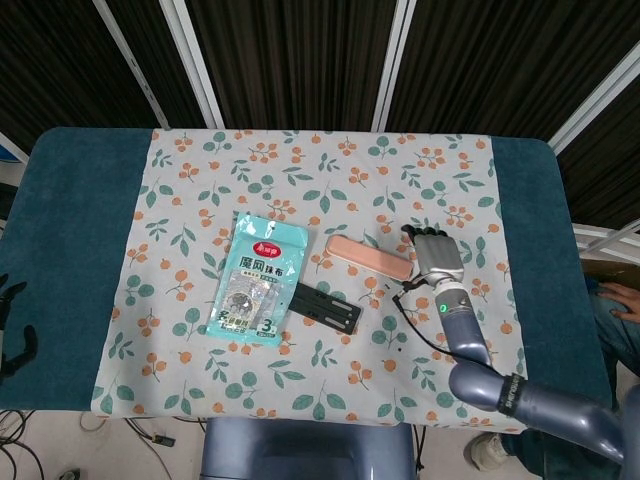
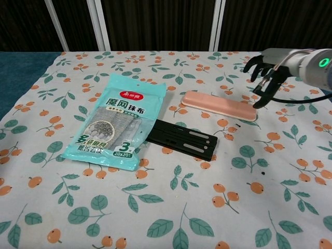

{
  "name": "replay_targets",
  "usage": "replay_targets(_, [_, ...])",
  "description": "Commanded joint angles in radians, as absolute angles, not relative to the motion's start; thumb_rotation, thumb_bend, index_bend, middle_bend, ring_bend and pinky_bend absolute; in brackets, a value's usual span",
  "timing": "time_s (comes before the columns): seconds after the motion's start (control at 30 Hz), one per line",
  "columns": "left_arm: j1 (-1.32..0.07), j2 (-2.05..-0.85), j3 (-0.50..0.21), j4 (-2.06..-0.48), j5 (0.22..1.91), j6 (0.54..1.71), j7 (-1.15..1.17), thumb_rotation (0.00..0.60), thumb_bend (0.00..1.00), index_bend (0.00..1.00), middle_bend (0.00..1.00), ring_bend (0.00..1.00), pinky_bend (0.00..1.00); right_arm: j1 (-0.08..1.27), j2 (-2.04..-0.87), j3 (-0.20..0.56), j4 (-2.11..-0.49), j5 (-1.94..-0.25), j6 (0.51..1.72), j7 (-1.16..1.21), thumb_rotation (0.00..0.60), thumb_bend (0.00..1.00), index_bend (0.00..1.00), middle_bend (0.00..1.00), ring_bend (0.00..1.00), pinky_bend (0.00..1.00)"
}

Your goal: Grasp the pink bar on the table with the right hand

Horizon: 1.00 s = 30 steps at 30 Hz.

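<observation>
The long pink plastic bar (image 1: 368, 258) (image 2: 219, 105) lies on the floral-clothed table (image 1: 300, 390), just beside a teal packet (image 1: 256, 278) (image 2: 117, 120) printed "魔网抹布" and "3". The right hand (image 1: 435, 257) (image 2: 264, 72) hovers by the bar's far end, fingers spread, holding nothing.

The cloth (image 1: 320, 180) covers the middle of the table (image 1: 70, 230), whose bare ends show to either side of it. Taking the bar (image 1: 368, 257) as landmark: it lies on the cloth near the centre, its long axis slanting across. The packet (image 1: 257, 278) lies on the cloth to the left of the bar, apart from it. The plate (image 1: 326, 308) lies in front of the bar, nearer the robot, its left end tucked under the packet's lower right corner. The right hand (image 1: 436, 259) is just beside the bar's right end, above the cloth, fingers apart. The left hand (image 1: 12, 335) is far left of the bar, at the table's edge.
</observation>
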State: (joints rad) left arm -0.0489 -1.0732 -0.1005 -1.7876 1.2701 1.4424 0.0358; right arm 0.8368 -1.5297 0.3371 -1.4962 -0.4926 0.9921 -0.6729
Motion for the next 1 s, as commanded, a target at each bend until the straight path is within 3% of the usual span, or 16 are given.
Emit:
replay_targets(0.03, [-0.049, -1.071, -0.101, -1.789, 1.266, 1.44, 0.034, 0.6, 0.56, 0.12, 0.0, 0.0, 0.0, 0.894, -1.596, 0.347, -1.436, -0.447, 1.013, -0.72, 0.6, 0.17, 0.24, 0.29, 0.22, 0.19])
replay_targets(0.6, [-0.051, -1.065, -0.108, -1.8, 1.244, 1.432, 0.029, 0.6, 0.56, 0.12, 0.0, 0.0, 0.0, 0.997, -1.774, 0.347, -1.194, -0.346, 0.996, -0.773, 0.6, 0.23, 0.26, 0.34, 0.27, 0.19])
replay_targets(1.0, [-0.055, -1.062, -0.111, -1.807, 1.226, 1.422, 0.036, 0.6, 0.56, 0.12, 0.0, 0.0, 0.0, 1.008, -1.838, 0.351, -1.087, -0.37, 0.95, -0.745, 0.6, 0.31, 0.35, 0.39, 0.31, 0.19])
